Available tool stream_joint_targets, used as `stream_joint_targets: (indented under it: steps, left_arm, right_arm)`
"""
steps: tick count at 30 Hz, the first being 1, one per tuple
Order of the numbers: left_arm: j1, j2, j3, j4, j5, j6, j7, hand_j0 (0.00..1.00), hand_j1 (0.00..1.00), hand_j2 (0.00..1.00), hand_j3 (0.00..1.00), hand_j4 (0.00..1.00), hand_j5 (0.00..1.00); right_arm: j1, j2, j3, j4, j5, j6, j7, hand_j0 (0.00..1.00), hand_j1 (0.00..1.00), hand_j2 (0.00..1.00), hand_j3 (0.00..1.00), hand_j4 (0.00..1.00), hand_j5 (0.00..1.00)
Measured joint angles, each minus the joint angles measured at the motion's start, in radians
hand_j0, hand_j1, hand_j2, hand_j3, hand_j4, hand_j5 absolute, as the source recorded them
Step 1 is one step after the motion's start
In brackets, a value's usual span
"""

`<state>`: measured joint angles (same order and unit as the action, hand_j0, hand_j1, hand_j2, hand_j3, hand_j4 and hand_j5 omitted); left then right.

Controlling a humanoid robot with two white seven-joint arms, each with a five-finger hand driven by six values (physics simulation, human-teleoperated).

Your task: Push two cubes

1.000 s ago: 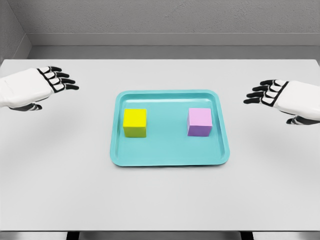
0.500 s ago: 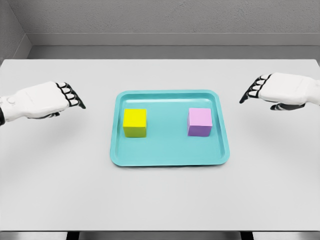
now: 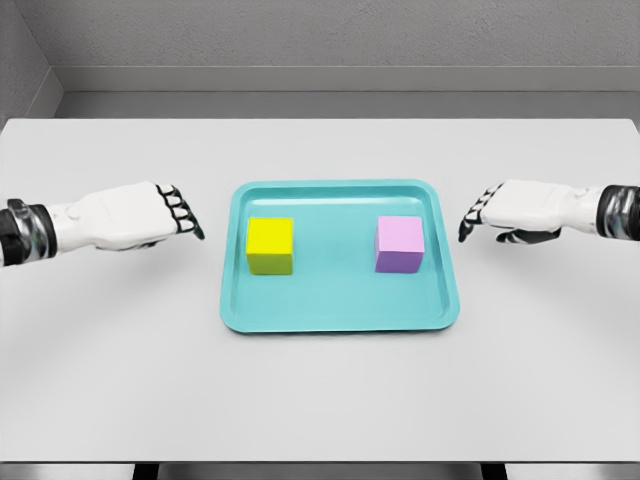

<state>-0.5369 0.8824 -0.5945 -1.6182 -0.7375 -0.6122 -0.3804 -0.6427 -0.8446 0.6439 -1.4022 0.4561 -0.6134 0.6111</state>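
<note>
Grey table (image 3: 320, 390), cut off at left and right edges of head view. Teal tray (image 3: 340, 305) with raised rim, centred on table. Left arm cut off at left frame edge; right arm cut off at right frame edge.

Left hand (image 3: 130, 217) held over table left of tray, apart from rim, holding nothing; fingers (image 3: 182, 212) bent downward, tips dark. Contact with table surface not discernible. Right hand (image 3: 515, 208) held just right of tray's far right corner, likewise holding nothing, fingers (image 3: 475, 212) drooped toward tray.

Yellow cube (image 3: 270, 245) seated in tray's left half, olive on shaded front face. Pink cube (image 3: 399, 244) seated in right half, purple on front face. Cubes well apart, level with each other, untouched.
</note>
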Motion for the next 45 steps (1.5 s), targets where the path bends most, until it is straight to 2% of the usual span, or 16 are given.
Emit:
stream_joint_targets:
  steps: [4, 19, 37, 45]
  left_arm:
    - [-0.011, -0.023, -0.035, 0.004, -0.001, 0.000, -0.015, 0.75, 0.75, 0.75, 0.75, 0.75, 0.75]
    - [-0.058, -0.092, -0.080, 0.038, -0.027, 0.000, -0.026, 0.75, 0.75, 0.75, 0.75, 0.75, 0.75]
    - [-0.060, -0.135, -0.087, 0.037, -0.029, 0.000, -0.046, 0.75, 0.75, 0.75, 0.75, 0.75, 0.75]
    - [-0.066, -0.162, -0.087, 0.032, -0.028, -0.001, -0.062, 0.75, 0.75, 0.75, 0.75, 0.75, 0.75]
  right_arm:
    - [-0.009, 0.015, 0.003, 0.007, 0.006, 0.000, 0.000, 0.60, 0.60, 0.60, 0.60, 0.60, 0.60]
    - [-0.012, 0.073, 0.011, 0.007, 0.039, 0.000, 0.000, 0.60, 0.60, 0.60, 0.60, 0.60, 0.60]
    - [-0.037, 0.130, 0.047, 0.036, 0.090, 0.006, -0.007, 0.60, 0.60, 0.60, 0.60, 0.60, 0.60]
    - [-0.035, 0.131, 0.052, 0.004, 0.076, 0.001, -0.002, 0.60, 0.60, 0.60, 0.60, 0.60, 0.60]
